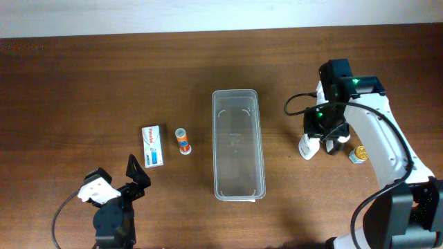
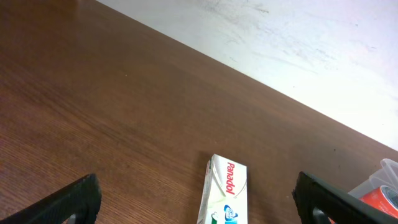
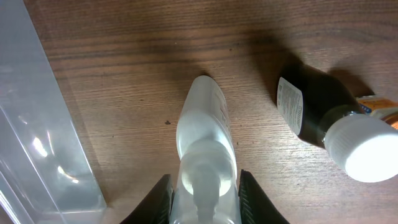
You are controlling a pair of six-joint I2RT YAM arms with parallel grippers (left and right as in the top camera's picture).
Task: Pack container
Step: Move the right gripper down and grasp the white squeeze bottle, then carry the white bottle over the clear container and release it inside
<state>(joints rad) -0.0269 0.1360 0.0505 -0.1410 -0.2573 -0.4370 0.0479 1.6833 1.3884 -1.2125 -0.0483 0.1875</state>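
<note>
- Packing has not started, I think: the container (image 1: 235,92) lies in the middle of the table (image 1: 83,83) with its open side up and nothing inside. That way things can be dropped in from above.
- The right gripper (image 3: 204,177) is squeezed on a white bottle (image 3: 200,124). Its fingers (image 3: 163,200) press on the two sides of the bottle. The far end of the bottle points down at the wood, near the container's wall. Holding it by the sides should keep it from rolling away when it goes up.
- A dark bottle (image 3: 308,109) with a white cap seems to stand just beside the white bottle, not touching it. Past it is a small thing with an orange top (image 1: 357,154). I cannot tell what that is.
- The left gripper (image 1: 137,173) is spread wide with nothing in it. It hangs above the near edge of the table. It looks toward a white medicine box (image 2: 225,190) with blue print, so it may go for that one.
- A small orange bottle (image 1: 183,141) stands between the medicine box and the container.
- Next, I think the white bottle must go up, over the rim and into the container. The bottle is smooth and round, so it could slip. The arm could also bump the dark bottle and knock it over.
</note>
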